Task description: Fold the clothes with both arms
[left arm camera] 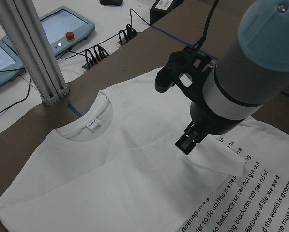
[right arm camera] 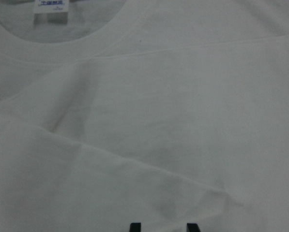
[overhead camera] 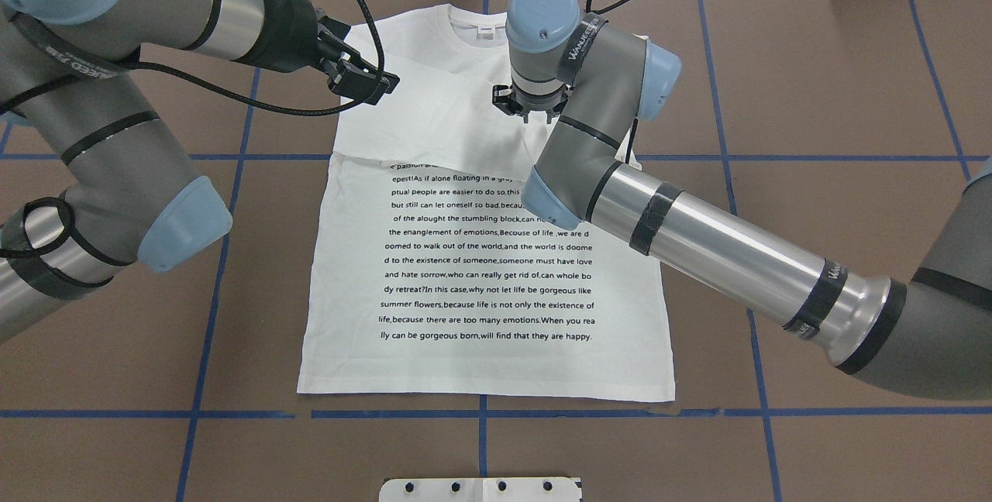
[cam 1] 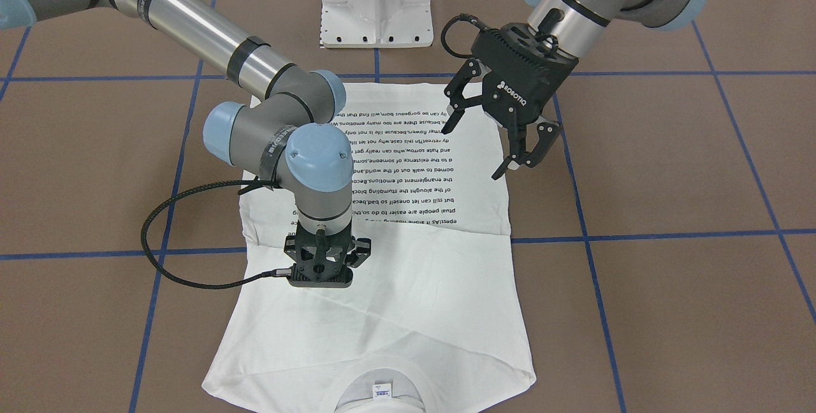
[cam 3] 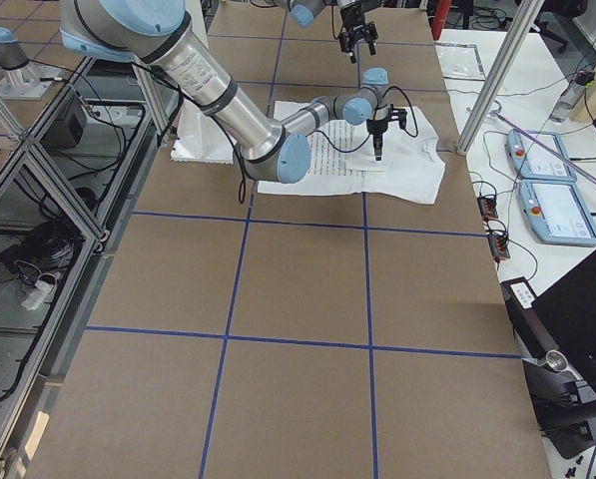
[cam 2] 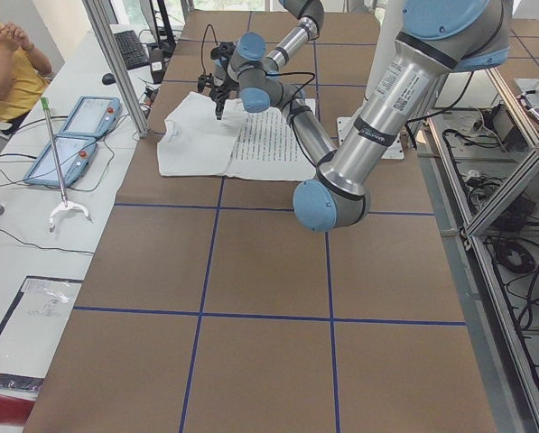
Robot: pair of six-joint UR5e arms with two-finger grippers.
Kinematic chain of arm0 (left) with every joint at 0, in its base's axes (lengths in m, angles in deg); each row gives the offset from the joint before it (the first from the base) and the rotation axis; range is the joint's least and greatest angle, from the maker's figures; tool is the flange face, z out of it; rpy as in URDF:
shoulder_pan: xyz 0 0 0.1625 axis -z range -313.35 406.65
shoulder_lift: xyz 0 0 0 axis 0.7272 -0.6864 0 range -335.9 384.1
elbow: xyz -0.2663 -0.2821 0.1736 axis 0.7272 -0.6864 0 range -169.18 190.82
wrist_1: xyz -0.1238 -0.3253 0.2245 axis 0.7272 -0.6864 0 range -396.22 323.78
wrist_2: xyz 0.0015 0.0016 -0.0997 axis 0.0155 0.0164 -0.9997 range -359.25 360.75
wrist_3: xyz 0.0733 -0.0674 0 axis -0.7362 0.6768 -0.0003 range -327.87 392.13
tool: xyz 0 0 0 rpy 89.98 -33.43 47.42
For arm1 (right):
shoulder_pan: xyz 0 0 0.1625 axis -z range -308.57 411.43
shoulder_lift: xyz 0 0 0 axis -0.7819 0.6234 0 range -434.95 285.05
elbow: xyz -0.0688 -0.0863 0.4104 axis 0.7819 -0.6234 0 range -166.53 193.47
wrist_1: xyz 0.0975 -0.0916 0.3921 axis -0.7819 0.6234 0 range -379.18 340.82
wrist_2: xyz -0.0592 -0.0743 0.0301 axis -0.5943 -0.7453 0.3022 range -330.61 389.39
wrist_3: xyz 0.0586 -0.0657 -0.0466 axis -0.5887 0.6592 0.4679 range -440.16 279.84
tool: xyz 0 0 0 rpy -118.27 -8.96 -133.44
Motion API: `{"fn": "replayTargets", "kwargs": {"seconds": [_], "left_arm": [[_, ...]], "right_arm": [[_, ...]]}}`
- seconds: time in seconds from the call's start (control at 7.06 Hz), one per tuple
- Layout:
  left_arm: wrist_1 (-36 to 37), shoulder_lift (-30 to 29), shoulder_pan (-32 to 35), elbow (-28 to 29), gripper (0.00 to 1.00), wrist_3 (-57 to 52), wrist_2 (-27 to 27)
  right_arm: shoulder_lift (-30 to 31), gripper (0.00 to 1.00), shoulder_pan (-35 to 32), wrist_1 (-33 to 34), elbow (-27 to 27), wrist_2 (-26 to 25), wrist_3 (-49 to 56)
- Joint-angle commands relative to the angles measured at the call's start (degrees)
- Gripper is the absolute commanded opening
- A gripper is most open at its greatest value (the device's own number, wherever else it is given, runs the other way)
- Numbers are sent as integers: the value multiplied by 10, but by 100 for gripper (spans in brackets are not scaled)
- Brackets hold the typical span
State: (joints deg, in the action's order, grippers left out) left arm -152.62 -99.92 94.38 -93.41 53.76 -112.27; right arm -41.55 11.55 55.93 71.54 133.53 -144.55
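As things lie now: the shirt [overhead camera: 480, 285] is flat and print up, hem toward the pedestal base [cam 1: 376, 5], neck [cam 1: 380, 387] at the end far from it, sleeves [overhead camera: 434, 130] folded across the chest.
Long axis: straight out from the base.
Right gripper [left arm camera: 188, 142]: points down just over the sleeve band; fingertips close, a small gap, nothing between them.
Left gripper [cam 1: 469, 154]: high beside the shirt's left edge, fingers spread wide, empty.
Nearer arm: the right, I judge; cloth lies directly below it.
Next, my guess: take the shoulder corners farther from the base and fold back toward it.
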Motion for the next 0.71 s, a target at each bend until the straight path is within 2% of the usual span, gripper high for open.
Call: {"fn": "replayTargets", "kwargs": {"seconds": [0.0, 0.28, 0.42, 0.57], "left_arm": [[-1, 1, 0, 0, 100, -1, 0], [-1, 1, 0, 0, 100, -3, 0], [-1, 1, 0, 1, 100, -3, 0], [-1, 1, 0, 1, 100, -3, 0]], "right_arm": [[-4, 44, 9, -8, -13, -1, -10], [-6, 50, 15, -7, -13, -2, -17], [-6, 50, 17, -7, -13, -3, -18], [-6, 35, 17, -2, -13, -4, -19]]}}
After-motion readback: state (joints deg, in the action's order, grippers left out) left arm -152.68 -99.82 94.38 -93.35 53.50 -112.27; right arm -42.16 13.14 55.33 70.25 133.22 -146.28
